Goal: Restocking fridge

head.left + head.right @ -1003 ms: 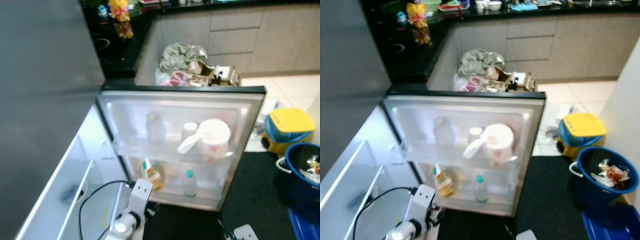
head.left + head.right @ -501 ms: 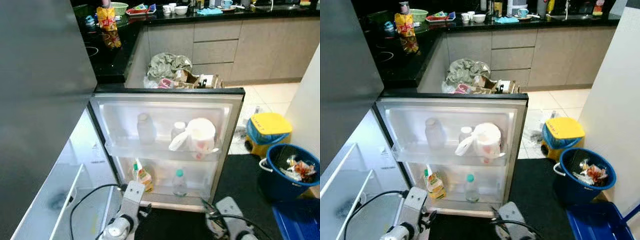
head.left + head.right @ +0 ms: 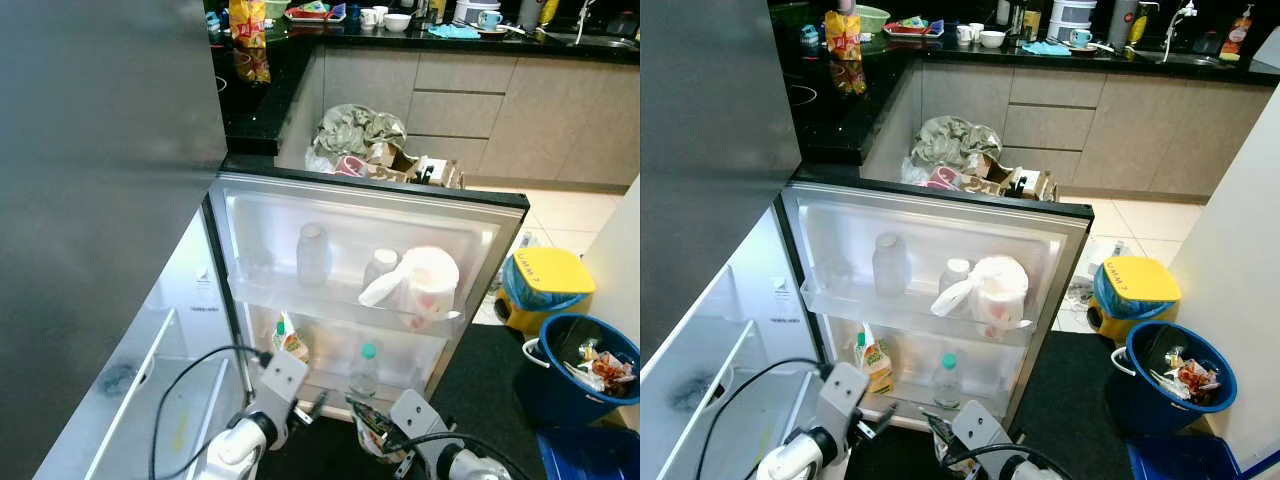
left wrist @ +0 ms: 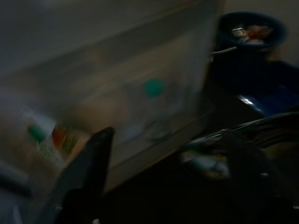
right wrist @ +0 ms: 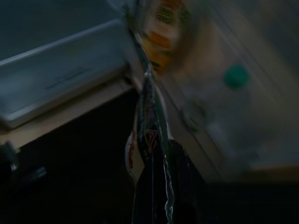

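Note:
The fridge door (image 3: 480, 215) stands open ahead of me. Its upper shelf holds a clear bottle (image 3: 312, 255), a jar (image 3: 380, 268) and a white jug (image 3: 425, 280). On the lower shelf stand a small carton (image 3: 288, 342) and a green-capped water bottle (image 3: 366, 368). My right gripper (image 3: 372, 432) is low in front of the lower shelf, shut on a thin shiny snack packet (image 5: 150, 133), seen edge-on in the right wrist view. My left gripper (image 3: 312, 408) hovers beside it, open and holding nothing, with one black finger (image 4: 88, 172) showing.
The grey fridge body (image 3: 100, 200) and its white drawer (image 3: 150, 420) are on the left. A blue bucket of rubbish (image 3: 590, 365) and a yellow-lidded bin (image 3: 545, 285) stand on the right. Bags and boxes (image 3: 365, 140) pile up behind the door, below a black counter (image 3: 250, 110).
The camera has swung about. My right arm has come up from the bottom edge with the packet, close to the door's lower shelf. The left gripper stays low by the door.

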`<state>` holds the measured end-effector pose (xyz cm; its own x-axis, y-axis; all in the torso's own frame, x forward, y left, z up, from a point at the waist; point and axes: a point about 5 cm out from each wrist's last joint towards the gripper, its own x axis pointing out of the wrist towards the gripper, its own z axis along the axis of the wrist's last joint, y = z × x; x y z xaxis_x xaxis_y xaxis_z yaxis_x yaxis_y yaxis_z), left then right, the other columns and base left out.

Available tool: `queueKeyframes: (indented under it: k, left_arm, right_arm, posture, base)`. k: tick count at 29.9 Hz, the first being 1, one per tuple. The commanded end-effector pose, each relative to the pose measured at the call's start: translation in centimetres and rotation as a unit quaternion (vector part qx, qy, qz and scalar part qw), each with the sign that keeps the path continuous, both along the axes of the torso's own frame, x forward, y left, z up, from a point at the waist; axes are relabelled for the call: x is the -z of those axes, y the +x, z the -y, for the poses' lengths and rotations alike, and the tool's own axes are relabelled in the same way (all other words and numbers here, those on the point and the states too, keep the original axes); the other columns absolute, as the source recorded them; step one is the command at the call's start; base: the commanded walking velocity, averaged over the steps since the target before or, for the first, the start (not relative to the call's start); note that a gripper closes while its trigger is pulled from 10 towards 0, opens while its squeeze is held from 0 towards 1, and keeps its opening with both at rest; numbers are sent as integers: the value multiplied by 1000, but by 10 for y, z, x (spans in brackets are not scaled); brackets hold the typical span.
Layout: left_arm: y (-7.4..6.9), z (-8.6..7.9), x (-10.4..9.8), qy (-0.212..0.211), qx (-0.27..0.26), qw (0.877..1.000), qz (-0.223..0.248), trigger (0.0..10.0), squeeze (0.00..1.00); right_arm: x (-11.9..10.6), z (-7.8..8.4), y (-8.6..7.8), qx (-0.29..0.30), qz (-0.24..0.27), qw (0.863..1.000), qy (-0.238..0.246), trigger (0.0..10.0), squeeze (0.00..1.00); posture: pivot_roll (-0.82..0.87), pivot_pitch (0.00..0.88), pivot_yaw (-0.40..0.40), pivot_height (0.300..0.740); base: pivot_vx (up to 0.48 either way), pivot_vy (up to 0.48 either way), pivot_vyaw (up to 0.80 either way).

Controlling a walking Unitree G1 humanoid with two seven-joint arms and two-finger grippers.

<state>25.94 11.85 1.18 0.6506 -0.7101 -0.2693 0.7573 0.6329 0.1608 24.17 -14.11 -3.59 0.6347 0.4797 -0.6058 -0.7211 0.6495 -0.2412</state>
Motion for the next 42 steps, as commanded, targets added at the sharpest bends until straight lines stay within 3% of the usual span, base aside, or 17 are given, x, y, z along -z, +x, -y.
queueKeyframes:
  k: [1,5,7,10,12,15,21,22,23,24,31,32,33,34,35,36,42]
  left_arm:
    - [-2,7,-7,10,94,995,4,10000,1000]
    - [-1,11,-14,31,167,985,15,10000,1000]
    - [1,13,-18,74,234,969,21,10000,1000]
    - [2,13,-20,95,261,960,23,10000,1000]
    - [5,12,-23,123,301,945,23,10000,1000]
    - [7,12,-27,138,324,936,23,10000,1000]
    - [10,19,-27,149,334,930,25,10000,1000]
    - [9,20,-24,154,338,929,12,10000,333]
    - [9,20,-24,154,338,929,12,10000,333]
    - [8,21,-21,165,343,925,4,10000,0]
    - [1,20,-10,168,354,919,-38,10000,0]
    - [0,20,-9,163,353,920,-43,7176,0]
    - [0,20,-9,163,353,920,-43,7176,0]
    - [0,20,-9,159,349,922,-42,4353,0]
    - [1,19,-9,157,346,924,-42,2627,0]
    - [1,19,-10,156,345,924,-44,0,0]
    - [2,17,-9,150,342,926,-56,0,0]
  right_arm:
    - [-15,-5,12,-41,41,998,15,10000,0]
    - [-22,-5,17,-63,54,996,21,10000,0]
    - [-24,-4,16,-93,61,994,12,10000,0]
    - [-25,-4,16,-108,68,992,3,10000,0]
    - [-26,-2,15,-126,73,989,-2,10000,0]
    - [-27,0,14,-134,73,988,3,10000,0]
    - [-30,-2,12,-157,72,985,25,10000,0]
    - [-33,-4,12,-166,76,983,34,10000,0]
    - [-33,-4,12,-166,76,983,34,10000,0]
    - [-36,-6,13,-174,82,980,44,10000,0]
    - [-42,-13,13,-212,93,971,54,10000,0]
    - [-42,-13,13,-213,93,971,54,10000,0]
    - [-42,-13,13,-213,93,971,54,10000,0]
    - [-43,-12,13,-213,92,971,54,10000,0]
    - [-43,-12,13,-213,91,971,55,10000,0]
    - [-42,-12,13,-215,90,971,55,10000,0]
    - [-41,-13,11,-217,86,971,59,10000,0]
  posture:
    - [16,0,-41,740]
    - [12,0,-24,740]
    - [1,0,-6,740]
    - [-5,0,1,740]
    - [-22,0,26,740]
    - [-25,0,30,740]
    - [-45,0,46,740]
    - [-52,0,50,740]
    - [-52,0,50,740]
    - [-58,0,52,740]
    - [-72,0,55,740]
    - [-72,0,53,740]
    - [-72,0,53,740]
    - [-72,0,53,740]
    - [-71,0,51,740]
    - [-69,0,50,740]
    - [-69,0,50,740]
  base:
    - [0,0,0]
    - [0,0,0]
    - [0,0,0]
    - [0,0,0]
    - [0,0,0]
    - [0,0,0]
    - [0,0,0]
    - [0,0,0]
    - [0,0,0]
    - [0,0,0]
    - [0,0,0]
    - [0,0,0]
    - [0,0,0]
    - [0,0,0]
    - [0,0,0]
    - [0,0,0]
    - [0,0,0]
